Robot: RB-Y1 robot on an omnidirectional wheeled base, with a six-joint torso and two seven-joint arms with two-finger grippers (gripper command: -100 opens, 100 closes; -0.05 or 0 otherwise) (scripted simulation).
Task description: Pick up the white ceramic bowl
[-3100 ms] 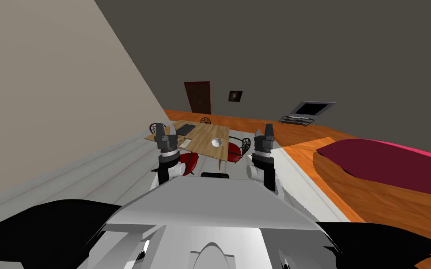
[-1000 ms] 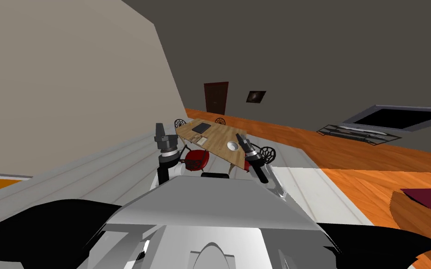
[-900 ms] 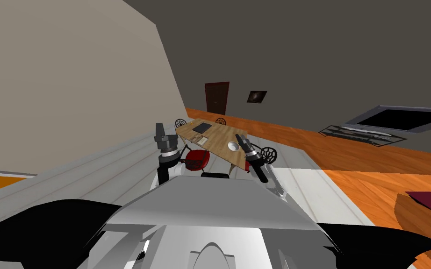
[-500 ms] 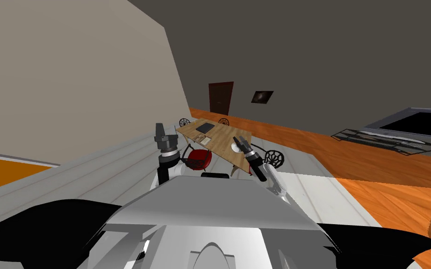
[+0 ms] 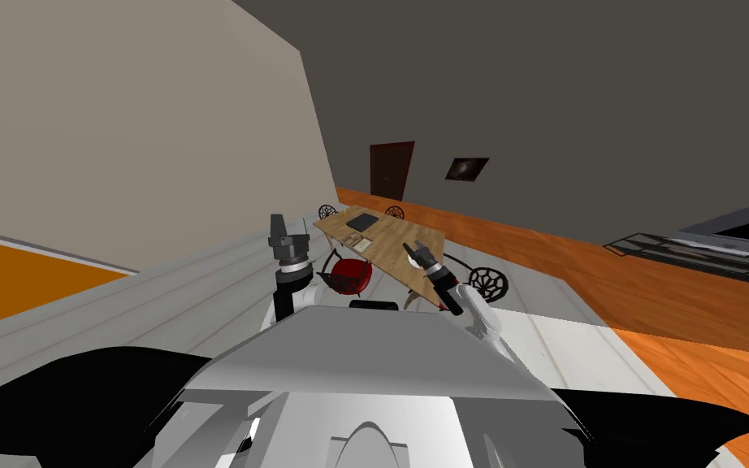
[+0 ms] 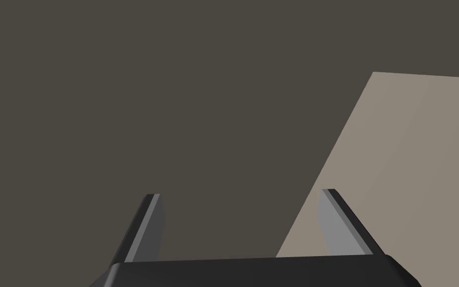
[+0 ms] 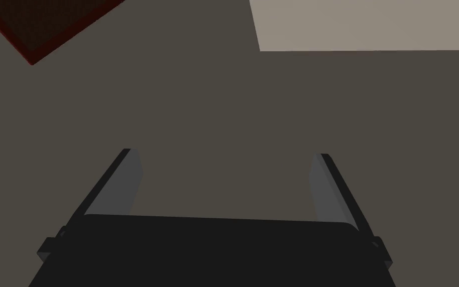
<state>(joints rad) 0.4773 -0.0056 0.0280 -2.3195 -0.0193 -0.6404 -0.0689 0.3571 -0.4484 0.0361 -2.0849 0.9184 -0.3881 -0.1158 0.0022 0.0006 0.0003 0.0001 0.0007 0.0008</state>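
Two seats, a red chair (image 5: 350, 276) and a black wire chair (image 5: 487, 283), crowd the wooden table (image 5: 377, 236) in the head view; we could clip one, or shove off the bowl hidden behind our outstretched right gripper (image 5: 412, 247) at the table's right edge. Our left gripper (image 5: 278, 221) points upward. Left wrist view: fingers (image 6: 146, 229) spread, empty. Right wrist view: fingers (image 7: 126, 184) likewise spread, empty
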